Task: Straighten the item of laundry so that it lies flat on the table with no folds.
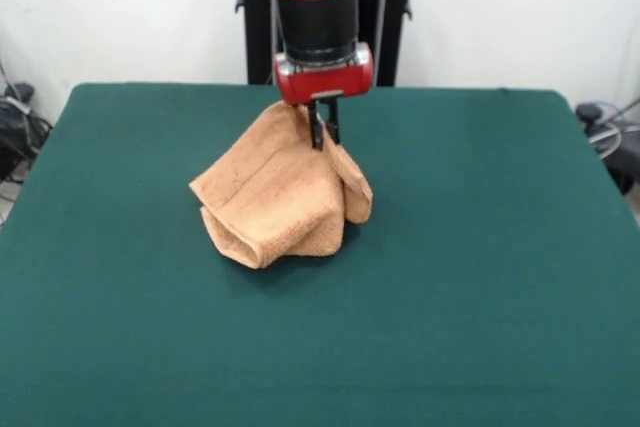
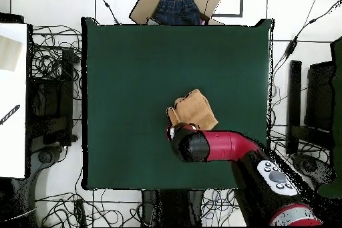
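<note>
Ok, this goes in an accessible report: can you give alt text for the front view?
A red and black robot arm's gripper pinches the top of a tan towel, lifting it into a crumpled, folded peak whose lower part rests on the dark green table. The jaws are closed on the cloth.

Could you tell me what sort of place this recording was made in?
Probably a robotics lab: a green-covered table serves as the workspace, loose cables sprawl over the floor around it, and a cardboard box of jeans sits beside it.
</note>
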{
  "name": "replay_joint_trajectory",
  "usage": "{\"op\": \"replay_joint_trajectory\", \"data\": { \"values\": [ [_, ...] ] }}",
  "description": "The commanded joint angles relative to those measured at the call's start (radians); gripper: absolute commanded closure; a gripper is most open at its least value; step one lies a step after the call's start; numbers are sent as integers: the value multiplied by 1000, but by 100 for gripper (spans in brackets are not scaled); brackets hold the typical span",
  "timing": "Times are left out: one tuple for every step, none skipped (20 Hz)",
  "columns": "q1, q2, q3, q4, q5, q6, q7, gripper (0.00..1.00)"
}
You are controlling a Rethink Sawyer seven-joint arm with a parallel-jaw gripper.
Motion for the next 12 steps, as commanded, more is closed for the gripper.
{"op": "replay_joint_trajectory", "data": {
  "values": [
    [37,-215,77,61,100,204,52,100],
    [38,-240,80,66,118,236,46,100],
    [36,-264,73,70,129,257,42,100],
    [43,-282,66,71,132,268,41,100],
    [50,-288,63,68,138,279,44,100],
    [56,-294,61,66,144,289,47,100],
    [55,-302,61,67,151,305,45,100],
    [55,-312,62,68,148,302,40,100],
    [55,-322,62,69,145,300,35,100],
    [45,-330,72,74,144,286,24,100],
    [32,-333,85,81,144,274,12,100],
    [26,-332,92,76,142,282,-5,100]
  ]
}}
